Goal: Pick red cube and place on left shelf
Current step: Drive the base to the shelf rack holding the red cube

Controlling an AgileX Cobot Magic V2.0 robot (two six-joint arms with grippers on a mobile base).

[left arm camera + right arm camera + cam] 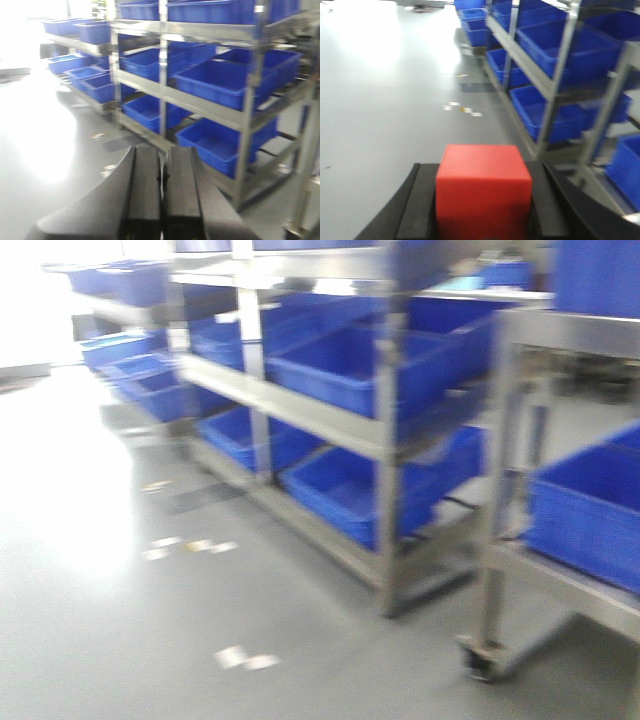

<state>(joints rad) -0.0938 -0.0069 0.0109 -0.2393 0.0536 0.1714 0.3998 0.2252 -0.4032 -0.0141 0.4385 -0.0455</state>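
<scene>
one red cube (483,192) sits clamped in my right gripper (482,210). my left gripper (163,200) is closed, holding nothing. blue crates (345,365) fill steel racks (385,430) ahead.

Motion blur smears all three views, softening the blue plastic crates (345,370) and the silver steel rack posts (388,440) most at the right of the front-facing frame. Strong daylight burns out the upper left of each picture, throwing a white glare patch across the glossy grey floor (90,510). The red cube (482,192), close to the right wrist lens, sits soft-edged and out of focus.
</scene>
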